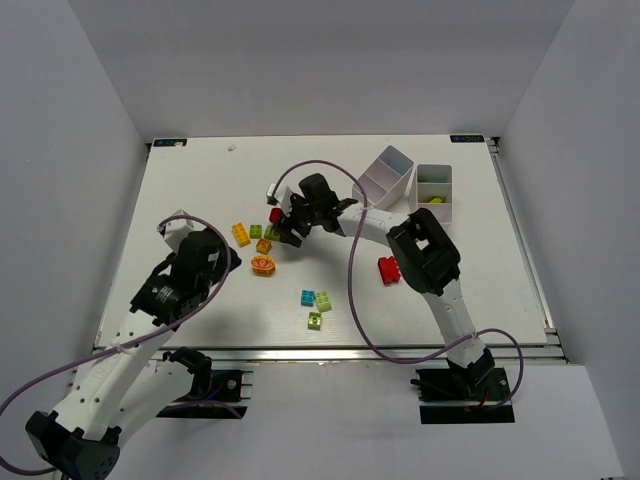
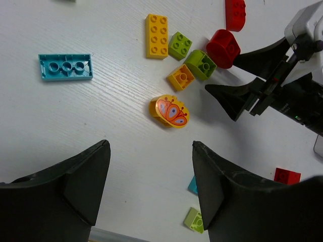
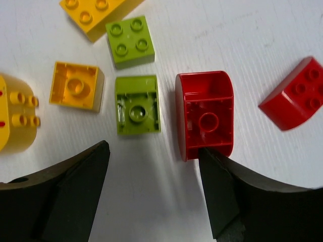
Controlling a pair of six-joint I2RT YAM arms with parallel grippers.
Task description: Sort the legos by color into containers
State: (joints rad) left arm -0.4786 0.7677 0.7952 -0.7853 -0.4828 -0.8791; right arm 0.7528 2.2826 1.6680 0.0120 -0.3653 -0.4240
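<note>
Item: sorting of legos by colour, pick stage, most bricks unsorted. Right gripper (image 3: 151, 194): jaws wide and empty, low over the central cluster on the surface (image 1: 200, 180). Below it, an overturned lime brick (image 3: 137, 105) lies about on the jaw centreline. A red rounded brick (image 3: 206, 116), also overturned, lies just beside it, its near edge meeting the right-hand finger in the wrist view; contact or overlap cannot be told. Close by are a studs-up lime brick (image 3: 130, 41), an overturned orange brick (image 3: 75, 85), a long yellow brick (image 3: 96, 12) and a second red brick (image 3: 295, 101). Left gripper (image 2: 150, 146): wide, empty, hanging above bare surface near a yellow rounded piece with a printed butterfly (image 2: 169, 111); a cyan plate (image 2: 65, 66) lies well apart from the cluster. Containers (image 1: 385, 178): two white trays at the far right of the surface, one already holding something lime; other contents too small to tell. Judged step: choosing and grasping one brick, lime or red. Next move calls for centring on a single brick, clearing its neighbour so only one is pinched, then descending and closing before carrying it to the matching compartment.
</note>
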